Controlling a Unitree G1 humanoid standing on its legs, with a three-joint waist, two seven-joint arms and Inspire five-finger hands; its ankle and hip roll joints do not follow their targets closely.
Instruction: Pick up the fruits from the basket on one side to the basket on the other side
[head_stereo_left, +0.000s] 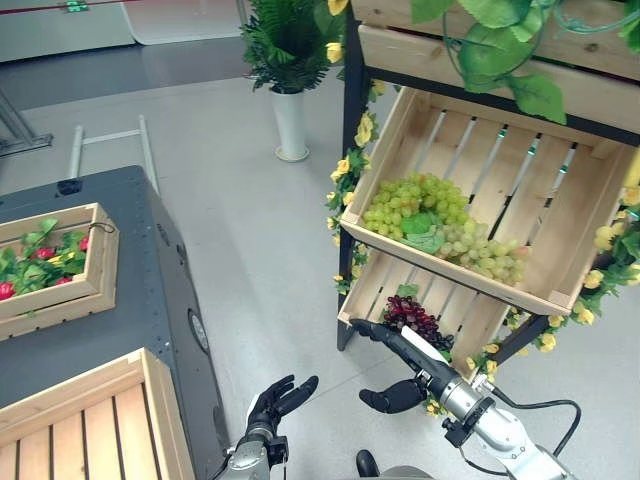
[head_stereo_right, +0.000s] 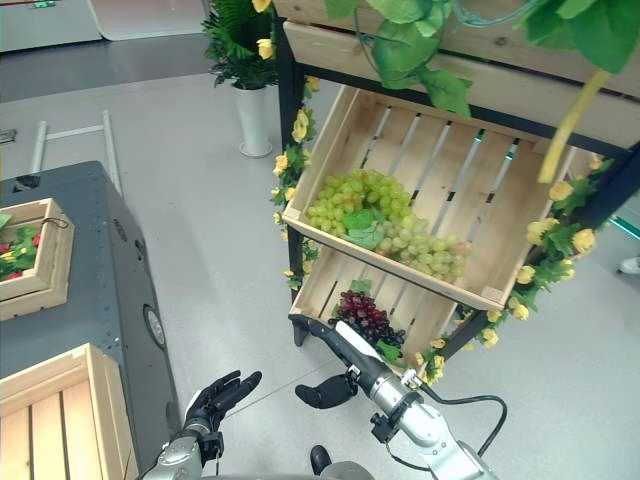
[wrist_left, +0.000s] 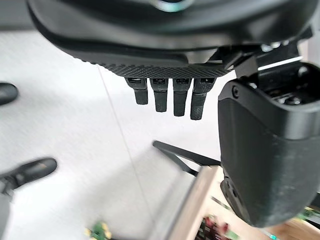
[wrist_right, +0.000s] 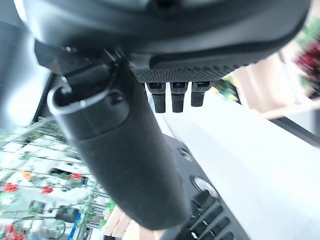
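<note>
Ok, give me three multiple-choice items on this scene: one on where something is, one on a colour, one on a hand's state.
1. Where do the dark grapes lie?
A. In the lower slanted crate of the rack
B. In the upper crate with the green grapes
C. On the floor by the white vase

2. What colour is the big bunch in the upper crate?
A. Red
B. Green
C. Orange

3. How is the right hand?
A. Curled round the dark grapes
C. Clenched into a fist
B. Fingers straight, holding nothing

Key: 1 A, the purple bunch sits in the crate below the green grapes; 2 B, those grapes are pale green; 3 B, its straight fingers point toward the lower crate and grasp nothing.
</note>
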